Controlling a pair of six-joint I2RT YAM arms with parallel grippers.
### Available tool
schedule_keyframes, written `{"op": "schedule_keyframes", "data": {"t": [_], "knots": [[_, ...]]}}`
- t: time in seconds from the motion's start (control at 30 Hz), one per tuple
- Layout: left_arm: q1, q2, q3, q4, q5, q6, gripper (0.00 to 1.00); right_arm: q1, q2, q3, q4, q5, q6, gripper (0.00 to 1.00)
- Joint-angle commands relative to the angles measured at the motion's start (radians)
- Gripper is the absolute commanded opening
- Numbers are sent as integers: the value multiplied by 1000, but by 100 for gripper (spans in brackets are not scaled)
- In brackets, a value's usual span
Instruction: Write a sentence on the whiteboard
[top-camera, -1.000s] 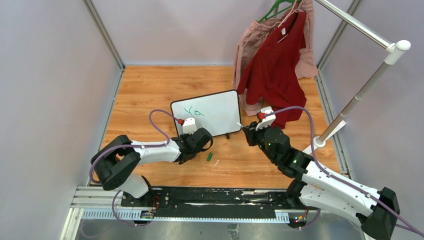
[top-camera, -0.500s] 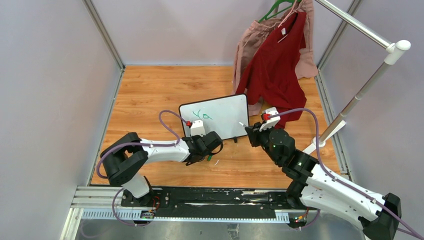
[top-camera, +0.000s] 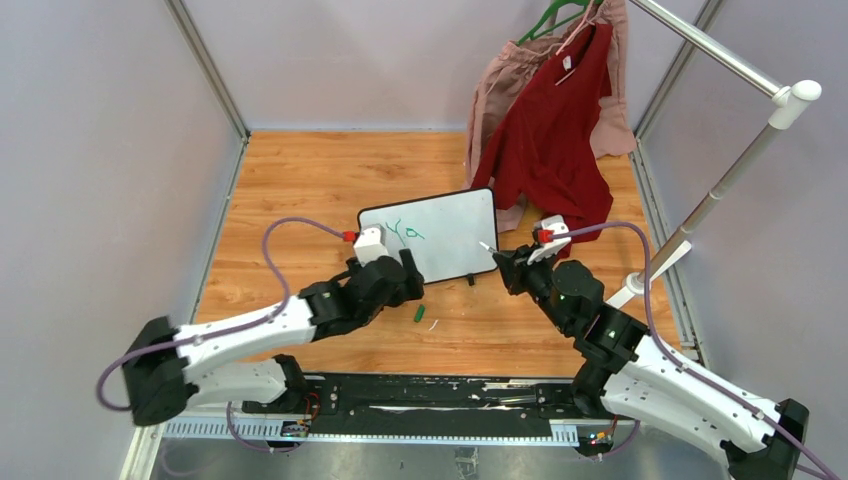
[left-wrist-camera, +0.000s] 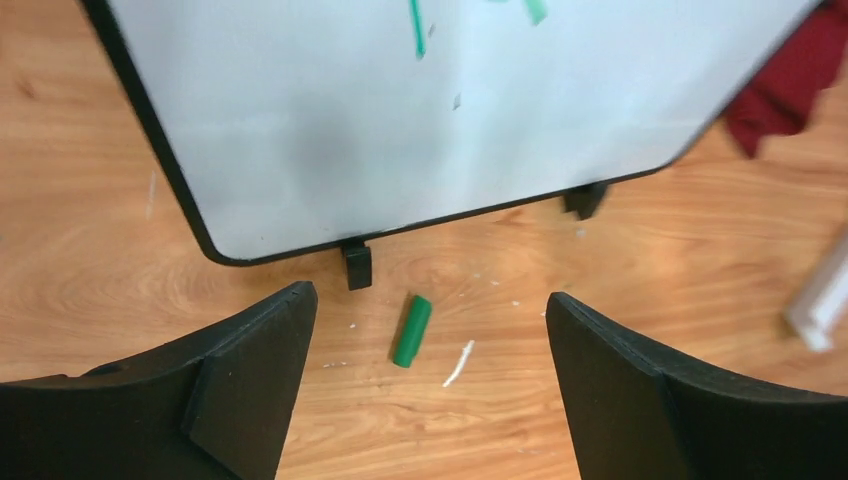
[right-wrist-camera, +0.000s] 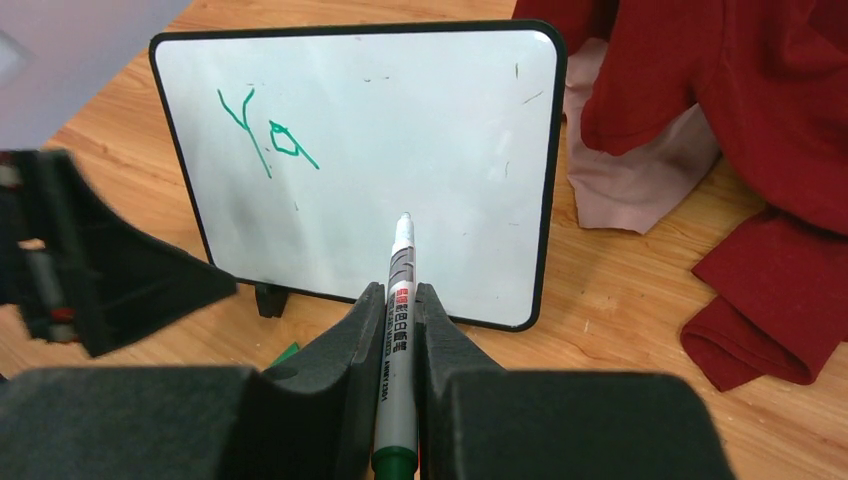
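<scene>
1. Centrally, the whiteboard (top-camera: 450, 235) stands upright on its black feet (left-wrist-camera: 357, 266) on the wooden tabletop (top-camera: 300, 190), its glossy white face turned toward the arms.
2. Sentence (right-wrist-camera: 265, 135): green lettering in the whiteboard's upper left corner. Only two characters, roughly "Ya", are written.
3. Right gripper (right-wrist-camera: 398, 292): just in front of the whiteboard's lower right part, with its fingers clenched on a marker (right-wrist-camera: 401, 255).
4. Marker: a white barrel with printed text, aimed at the whiteboard. Its tip is near the lower middle of the face; whether it touches cannot be told.
5. Left gripper (left-wrist-camera: 428, 298): in front of the whiteboard's lower left corner and apart from the frame. Its fingers are spread wide with nothing between them.
6. Green cap (left-wrist-camera: 411, 330): lies on the tabletop just in front of the whiteboard's left foot, beside a small white scrap (left-wrist-camera: 459, 363).
7. Red garment (top-camera: 550, 130) and pink garment (top-camera: 497, 90): hang behind and to the right of the whiteboard. Folds of both rest on the tabletop beside its right edge.
8. Clothes rail (top-camera: 720, 190): a metal pole, well to the right of the whiteboard.
</scene>
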Motion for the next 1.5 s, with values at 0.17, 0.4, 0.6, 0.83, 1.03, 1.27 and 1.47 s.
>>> {"op": "schedule_keyframes", "data": {"t": [0.17, 0.4, 0.6, 0.83, 1.03, 1.27, 1.47], "knots": [[182, -517, -163, 181, 41, 434, 89, 10, 95, 70, 106, -72, -68, 1], [346, -643, -416, 578, 161, 516, 88, 8, 252, 113, 263, -179, -67, 17], [527, -635, -621, 879, 346, 272, 89, 11, 326, 131, 324, -134, -143, 0], [562, -506, -664, 1125, 511, 299, 91, 49, 390, 113, 423, -78, -204, 0], [621, -352, -670, 1214, 583, 243, 88, 106, 438, 112, 482, -20, -256, 0], [654, -192, -683, 1371, 646, 198, 84, 112, 486, 111, 531, -35, -241, 0], [666, -110, -728, 1490, 684, 181, 82, 119, 526, 99, 591, -34, -245, 0]]}}
